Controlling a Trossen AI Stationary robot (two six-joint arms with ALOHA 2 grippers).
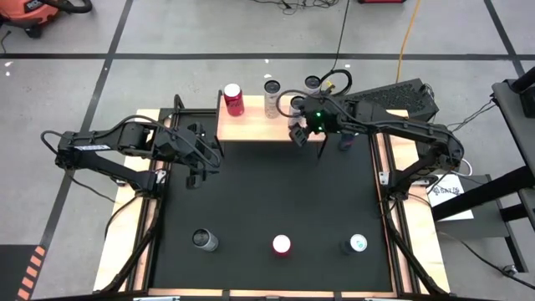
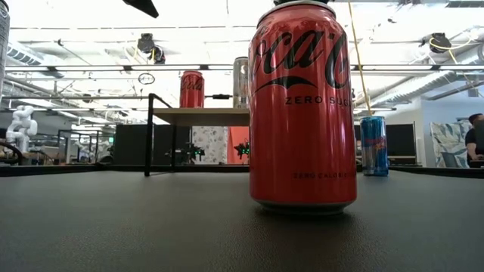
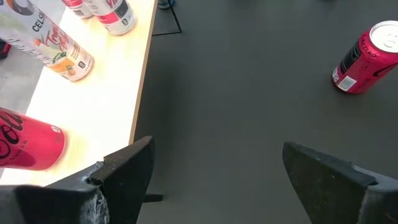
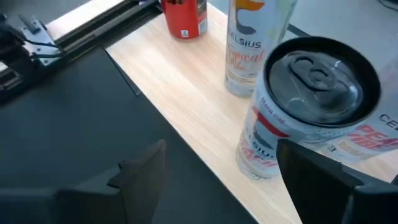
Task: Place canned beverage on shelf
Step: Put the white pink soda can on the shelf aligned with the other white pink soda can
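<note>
The shelf (image 1: pixel 251 127), a light wood top on thin black legs, stands at the mat's far edge. On it stand a red can (image 1: pixel 233 99), a white Celsius can (image 1: pixel 272 96) and a silver-topped Celsius can (image 4: pixel 311 93). My right gripper (image 4: pixel 221 155) is open at the shelf's near right edge (image 1: pixel 298 132), with one finger (image 4: pixel 317 180) close beside the silver-topped can's lower wall. My left gripper (image 3: pixel 211 180) is open and empty over the mat by the shelf's near left corner (image 1: pixel 201 163). My right gripper is part open, and one finger stands in front of the silver-topped can's lower wall (image 4: pixel 264 155). I cannot tell whether it touches. The can stands upright on the shelf top.
Three more cans stand on the black mat (image 1: pixel 267 192) near its front edge: a dark one (image 1: pixel 205 241), a red Coke Zero (image 1: pixel 282 245) and a blue one (image 1: pixel 357 244). Another can (image 1: pixel 313 84) stands on the shelf's right end, at the back. The mat's middle is bare.
</note>
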